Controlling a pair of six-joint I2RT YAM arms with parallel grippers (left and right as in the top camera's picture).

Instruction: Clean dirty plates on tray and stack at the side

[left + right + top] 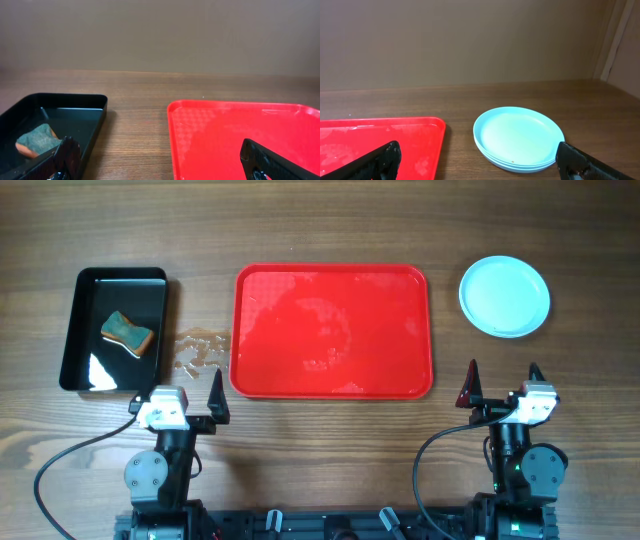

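The plates (504,296) sit stacked on the table (320,240), off the tray's (332,330) right far corner and not touching it. From your right wrist camera the stack (519,137) lies just right of the tray (380,145), and a tiny brown speck shows on its near rim. The tray's red floor glistens with wet patches. Your left gripper (180,395) waits at the near edge by the tray's left corner, jaws wide apart and holding nothing. Your right gripper (503,385) sits below the plates, jaws likewise spread. A black tray (115,280) at far left holds a sponge (127,332). Droplets (200,350) dot the wood between the two trays.
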